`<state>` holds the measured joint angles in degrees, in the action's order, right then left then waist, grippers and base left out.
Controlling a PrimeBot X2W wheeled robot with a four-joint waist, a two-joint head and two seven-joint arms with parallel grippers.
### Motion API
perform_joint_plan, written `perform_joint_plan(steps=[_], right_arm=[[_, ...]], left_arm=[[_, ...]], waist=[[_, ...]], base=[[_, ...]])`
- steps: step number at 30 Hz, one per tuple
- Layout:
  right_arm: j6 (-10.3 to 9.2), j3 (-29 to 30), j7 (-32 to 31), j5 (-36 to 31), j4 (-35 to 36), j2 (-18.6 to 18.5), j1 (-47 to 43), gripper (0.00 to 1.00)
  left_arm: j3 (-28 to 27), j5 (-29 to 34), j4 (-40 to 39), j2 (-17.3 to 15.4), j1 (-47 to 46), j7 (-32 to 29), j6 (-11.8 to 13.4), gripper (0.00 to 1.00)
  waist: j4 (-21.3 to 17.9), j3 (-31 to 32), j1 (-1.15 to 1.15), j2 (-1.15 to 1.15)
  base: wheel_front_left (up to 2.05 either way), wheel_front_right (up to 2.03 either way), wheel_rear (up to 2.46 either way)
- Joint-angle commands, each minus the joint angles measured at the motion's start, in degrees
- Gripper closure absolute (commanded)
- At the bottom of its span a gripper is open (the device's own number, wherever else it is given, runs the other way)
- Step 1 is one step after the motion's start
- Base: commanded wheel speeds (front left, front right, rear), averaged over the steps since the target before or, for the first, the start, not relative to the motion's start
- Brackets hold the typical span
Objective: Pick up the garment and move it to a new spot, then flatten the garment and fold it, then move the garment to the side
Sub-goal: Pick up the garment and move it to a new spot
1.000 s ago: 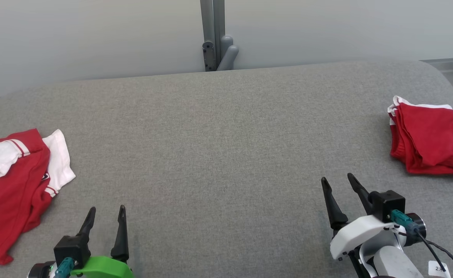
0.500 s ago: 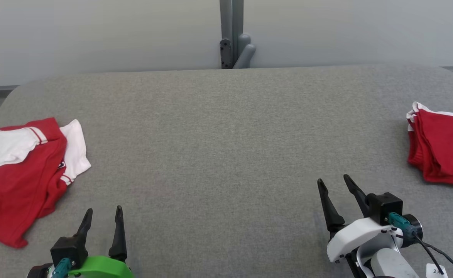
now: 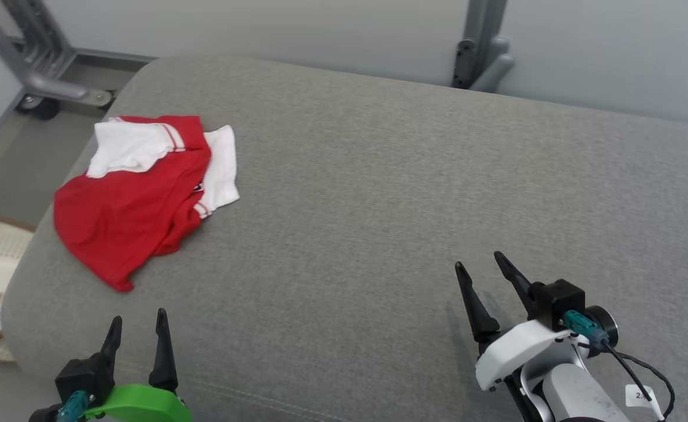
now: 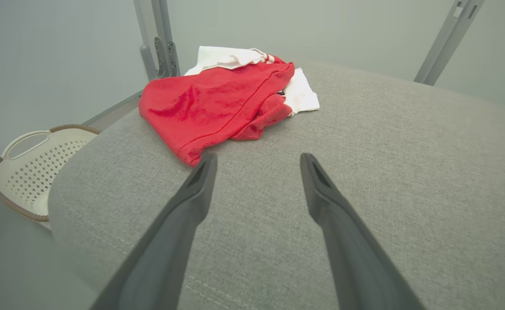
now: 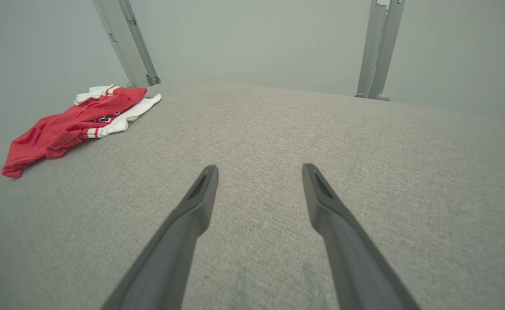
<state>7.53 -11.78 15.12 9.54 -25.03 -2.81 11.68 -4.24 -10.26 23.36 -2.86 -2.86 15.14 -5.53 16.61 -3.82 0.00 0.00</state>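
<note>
As the head is swinging left toward the crumpled red-and-white cloth garment (image 3: 136, 199) at ten o'clock, left end effector (image 3: 138, 316) and right end effector (image 3: 478, 259) are hanging open, empty.

Left gripper (image 3: 136, 327) at lower left and right gripper (image 3: 479, 266) at lower right both hover empty, fingers parted and pointing forward, right wrist rolled slightly leftward.

Behind dark tapered jaws, the left gripper (image 3: 139, 316) wears a green shell (image 3: 139, 405), the right gripper (image 3: 478, 261) a white shell (image 3: 517, 350) trailing a black cable (image 3: 643, 367) and paper tag (image 3: 638, 396).
</note>
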Motion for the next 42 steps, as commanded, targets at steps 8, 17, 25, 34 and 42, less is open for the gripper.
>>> perform_joint_plan(steps=[8, 17, 25, 34, 42], right_arm=[[-0.08, -3.2, 0.0, 0.8, -1.0, -0.3, 1.9, 0.0], [-0.08, -3.2, 0.0, -0.9, -2.0, -0.3, 3.1, 0.0], [-0.08, -4.3, 0.0, -3.2, 0.3, -1.6, 6.8, 0.0], [-0.08, -5.8, 0.0, -5.0, 3.6, -4.0, 10.7, 0.0], [-0.08, -4.3, 0.0, -6.1, 6.1, -5.2, 11.3, 0.0]], left_arm=[[-1.3, -2.1, 0.7, -0.1, 1.8, 0.0, -0.2, 0.0], [0.1, -6.0, 2.9, -0.1, -0.9, 0.0, -1.3, 0.0], [-1.9, -5.3, 6.0, -1.7, -12.7, 0.0, -2.0, 0.0], [-1.7, -6.1, 13.2, -8.0, -26.9, 0.0, -2.0, 0.0], [2.1, -8.9, 19.8, -12.6, -36.0, 0.0, -2.0, 0.0]], waist=[[10.6, -1.6, 0.0, 0.0], [8.0, -4.3, 0.0, 0.0], [3.4, -11.6, 0.0, 0.0], [-1.7, -19.2, 0.0, 0.0], [-4.8, -23.4, 0.0, 0.0]], base=[[0.0, 0.0, 0.0], [0.0, 0.0, 0.0], [0.0, 0.0, 0.0], [0.0, 0.0, 0.0], [0.0, 0.0, 0.0]])
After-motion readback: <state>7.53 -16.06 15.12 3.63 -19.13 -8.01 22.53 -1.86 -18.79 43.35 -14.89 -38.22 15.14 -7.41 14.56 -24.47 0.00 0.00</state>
